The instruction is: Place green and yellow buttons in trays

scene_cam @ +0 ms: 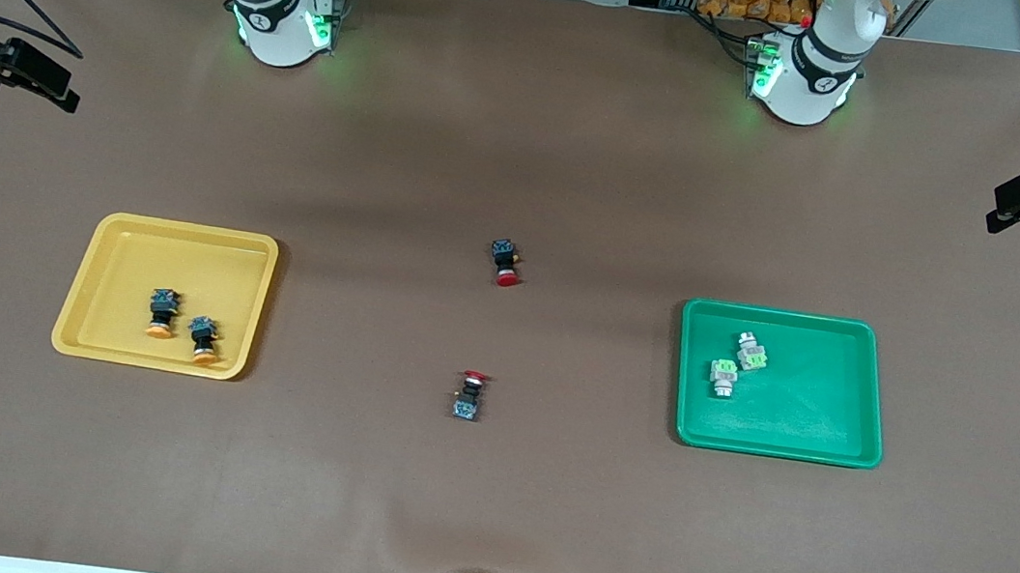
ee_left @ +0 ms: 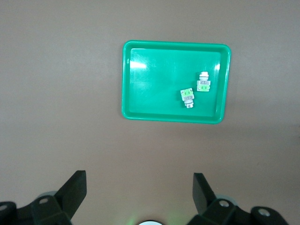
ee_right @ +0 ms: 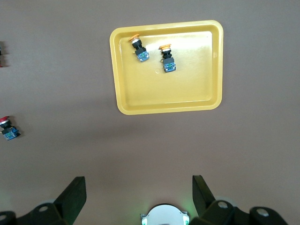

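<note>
Green-capped buttons, two of them [scene_cam: 752, 352] [scene_cam: 723, 378], lie just beside each other in the green tray [scene_cam: 841, 444] at centre right of the front frame; both yellow-capped buttons [scene_cam: 162, 312] [scene_cam: 204, 339] lie in the yellow tray [scene_cam: 98, 275] at centre left. Two red-capped buttons [scene_cam: 504, 262] [scene_cam: 469, 395] lie on the brown table [scene_cam: 482, 517] in mid frame, well apart from both trays. Left gripper [ee_left: 139, 191] hangs high at the right edge of the front frame, jaws spread and empty, looking down on the green tray. Right gripper [ee_right: 139, 193] waits at the left edge, likewise spread and empty, above the yellow tray.
</note>
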You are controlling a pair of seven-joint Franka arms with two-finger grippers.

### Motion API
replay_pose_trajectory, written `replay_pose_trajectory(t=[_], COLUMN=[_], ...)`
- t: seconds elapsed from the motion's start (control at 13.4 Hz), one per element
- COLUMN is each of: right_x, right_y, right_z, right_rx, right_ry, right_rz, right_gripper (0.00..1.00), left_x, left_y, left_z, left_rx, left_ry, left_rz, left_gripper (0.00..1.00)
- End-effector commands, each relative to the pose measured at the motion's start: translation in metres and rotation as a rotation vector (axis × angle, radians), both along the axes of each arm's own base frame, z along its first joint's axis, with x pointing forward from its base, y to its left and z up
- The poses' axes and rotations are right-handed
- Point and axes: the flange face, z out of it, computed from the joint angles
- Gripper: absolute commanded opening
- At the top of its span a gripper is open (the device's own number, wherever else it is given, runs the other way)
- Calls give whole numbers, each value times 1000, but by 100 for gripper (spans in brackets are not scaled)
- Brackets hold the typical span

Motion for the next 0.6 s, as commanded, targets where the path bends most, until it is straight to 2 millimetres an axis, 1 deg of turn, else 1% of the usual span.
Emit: replay_pose_trajectory(t=[0.0,0.52], right_x=[-2,0], right_y=[-1,0], right_z=[2,0], right_rx=[-13,-13], right_ry=[3,3], right_rz=[0,2], right_gripper=[100,100], left_x=[-2,-1], left_y=[-4,-4], left_z=[4,3], left_rx=[-18,-60], left_ry=[-10,-6], left_rz=[-3,5], left_gripper=[100,100])
